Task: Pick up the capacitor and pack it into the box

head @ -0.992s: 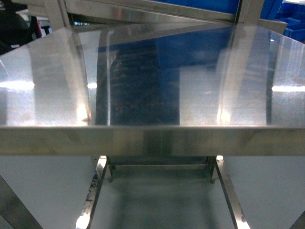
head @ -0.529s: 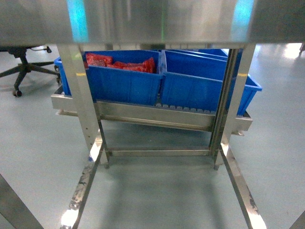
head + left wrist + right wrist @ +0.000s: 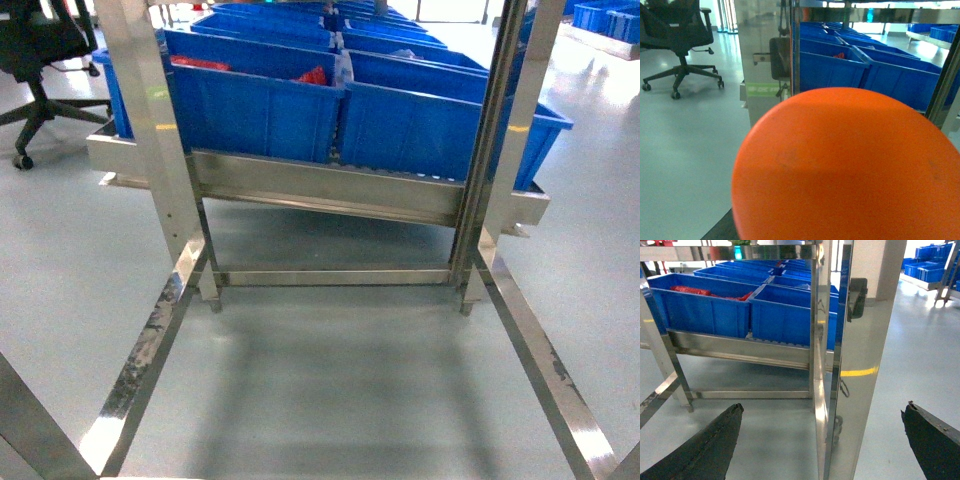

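Two blue bins [image 3: 340, 110] are being shown at the front of a steel rack [image 3: 320, 190] in the head view, with red packets [image 3: 690, 290] lying in the left one; more blue bins are ranged behind them. Neither the pale pink box nor any capacitor is being shown in any of the three views, so their whereabouts cannot be told, and nothing can be said of how they lie relative to either gripper.

The step in hand is being judged as a search or an approach, with something most likely already held in the left gripper. It is best carried out by the box and the part being brought into the head view first, and by both arms being kept clear of the rack's steel uprights [image 3: 832, 365], which are standing close in front of the right wrist camera.

The right gripper [image 3: 825, 440] is being held with its two dark fingertips [image 3: 705, 450] wide apart and nothing between them. The left wrist view is being largely blocked by an orange rounded surface [image 3: 840, 170] close to the lens, and the left gripper is most likely closed on it. An office chair [image 3: 680, 35] is standing on the grey floor [image 3: 330, 390] off to the left.
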`<state>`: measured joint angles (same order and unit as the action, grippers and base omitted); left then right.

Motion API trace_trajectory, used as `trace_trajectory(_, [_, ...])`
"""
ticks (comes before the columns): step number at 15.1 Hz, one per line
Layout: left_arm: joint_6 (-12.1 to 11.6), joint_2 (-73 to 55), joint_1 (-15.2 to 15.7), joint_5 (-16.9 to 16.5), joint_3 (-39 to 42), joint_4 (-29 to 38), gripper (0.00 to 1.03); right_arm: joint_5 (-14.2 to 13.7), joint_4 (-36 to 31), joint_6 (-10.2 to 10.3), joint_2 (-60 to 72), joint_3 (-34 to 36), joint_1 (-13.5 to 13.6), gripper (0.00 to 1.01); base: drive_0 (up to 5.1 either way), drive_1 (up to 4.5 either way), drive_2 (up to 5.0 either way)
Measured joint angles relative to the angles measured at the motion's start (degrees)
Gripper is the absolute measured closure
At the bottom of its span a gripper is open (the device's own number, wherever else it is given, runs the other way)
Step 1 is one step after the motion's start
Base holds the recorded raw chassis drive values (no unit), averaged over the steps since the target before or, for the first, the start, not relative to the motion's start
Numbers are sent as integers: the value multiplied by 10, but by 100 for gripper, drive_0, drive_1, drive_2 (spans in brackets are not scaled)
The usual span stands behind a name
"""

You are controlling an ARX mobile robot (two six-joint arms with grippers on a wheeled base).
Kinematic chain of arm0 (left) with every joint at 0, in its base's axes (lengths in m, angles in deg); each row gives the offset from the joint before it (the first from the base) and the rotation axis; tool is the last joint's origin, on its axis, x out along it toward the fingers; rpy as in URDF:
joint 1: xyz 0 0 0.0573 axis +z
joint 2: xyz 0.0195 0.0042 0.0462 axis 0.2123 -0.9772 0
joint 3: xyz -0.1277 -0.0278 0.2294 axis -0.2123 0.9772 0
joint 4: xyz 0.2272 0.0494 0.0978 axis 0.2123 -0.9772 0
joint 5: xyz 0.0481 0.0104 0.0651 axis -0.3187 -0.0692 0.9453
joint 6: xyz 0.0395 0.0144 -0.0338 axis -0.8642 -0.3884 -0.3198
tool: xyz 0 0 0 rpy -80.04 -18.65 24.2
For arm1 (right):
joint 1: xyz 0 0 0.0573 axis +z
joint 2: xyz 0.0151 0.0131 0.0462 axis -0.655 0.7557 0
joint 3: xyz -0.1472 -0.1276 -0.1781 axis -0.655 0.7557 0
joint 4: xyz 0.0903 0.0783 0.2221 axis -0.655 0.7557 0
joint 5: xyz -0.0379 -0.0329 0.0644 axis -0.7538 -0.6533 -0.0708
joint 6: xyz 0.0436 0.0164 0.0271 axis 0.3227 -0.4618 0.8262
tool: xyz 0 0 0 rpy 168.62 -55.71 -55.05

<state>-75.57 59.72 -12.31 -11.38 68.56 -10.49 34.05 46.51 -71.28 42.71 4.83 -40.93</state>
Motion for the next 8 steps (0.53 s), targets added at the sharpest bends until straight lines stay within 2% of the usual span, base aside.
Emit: trace_trajectory(8, [0,0,0,1,0,1,59,0,-1,0,0,0,0,3,0,0,0])
